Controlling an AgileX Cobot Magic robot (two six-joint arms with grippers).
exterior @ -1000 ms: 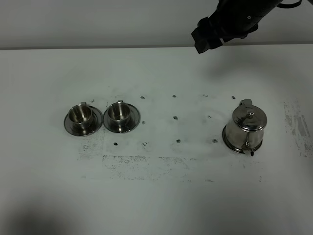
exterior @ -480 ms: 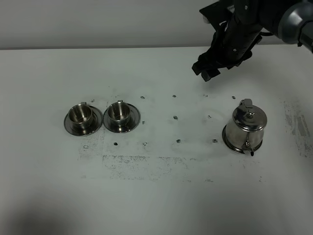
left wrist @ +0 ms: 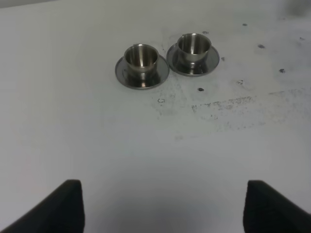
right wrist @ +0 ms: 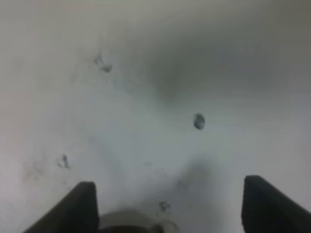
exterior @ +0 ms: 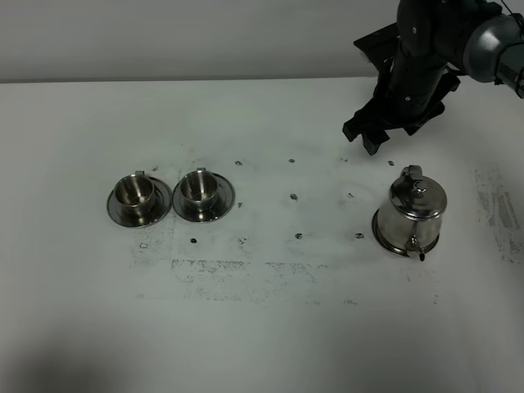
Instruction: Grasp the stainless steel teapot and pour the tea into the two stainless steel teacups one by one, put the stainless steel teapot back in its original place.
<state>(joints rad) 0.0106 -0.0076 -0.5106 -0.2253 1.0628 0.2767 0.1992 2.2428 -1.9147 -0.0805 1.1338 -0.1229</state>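
Note:
The stainless steel teapot stands upright on its round base at the right of the table, lid on, spout toward the front. My right gripper hangs open just behind and left of it, apart from it. In the right wrist view that gripper is open over bare table, with a sliver of the teapot at the frame's edge. The two stainless steel teacups sit side by side on saucers at the left. My left gripper is open and empty, well short of the teacups. No tea is visible.
The white table carries dark specks and scuff marks around its middle. A grey wall runs behind the far edge. My right arm reaches in from the upper right.
My right gripper has come down and to the right, from beyond the table's far edge to just behind the teapot. Cups and teapot have not moved.

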